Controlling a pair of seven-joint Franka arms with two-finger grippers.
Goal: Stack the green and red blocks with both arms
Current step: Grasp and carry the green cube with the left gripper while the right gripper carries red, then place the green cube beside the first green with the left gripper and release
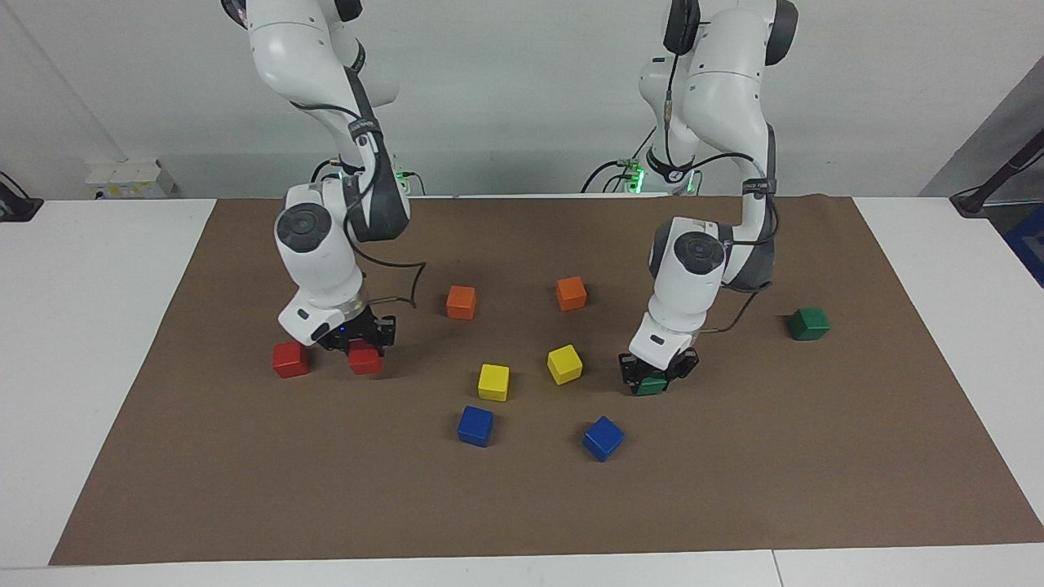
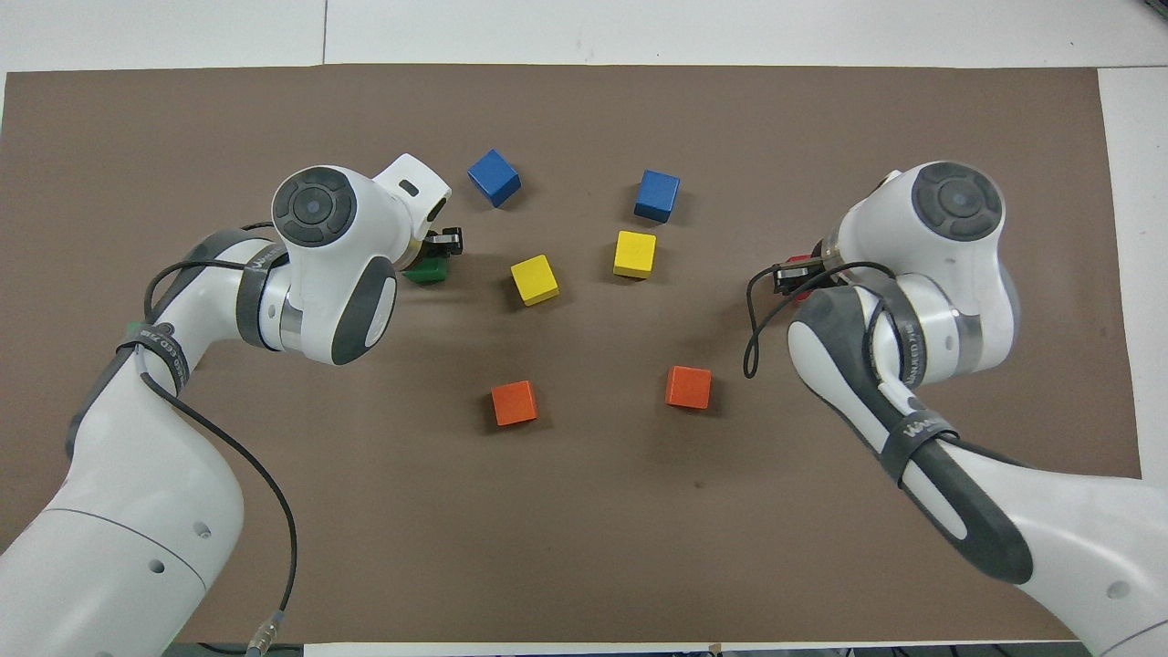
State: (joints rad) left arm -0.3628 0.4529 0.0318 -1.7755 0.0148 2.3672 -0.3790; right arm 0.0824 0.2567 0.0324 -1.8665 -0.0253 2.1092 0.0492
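My right gripper (image 1: 364,347) is a little above the mat, shut on a red block (image 1: 366,364) that is lifted off the brown mat. A second red block (image 1: 290,359) lies just beside it, toward the right arm's end of the table. My left gripper (image 1: 653,378) is shut on a green block (image 1: 650,389), at mat level. The other green block (image 1: 808,324) sits apart, toward the left arm's end and nearer to the robots. In the overhead view the held green block (image 2: 427,271) peeks out beside the left gripper (image 2: 436,258), and a sliver of red block (image 2: 800,270) shows at the right gripper (image 2: 792,276).
Between the two grippers lie two orange cubes (image 1: 461,302) (image 1: 571,293), two yellow cubes (image 1: 493,381) (image 1: 564,364) and two blue cubes (image 1: 475,425) (image 1: 603,438). The brown mat (image 1: 816,456) covers most of the white table.
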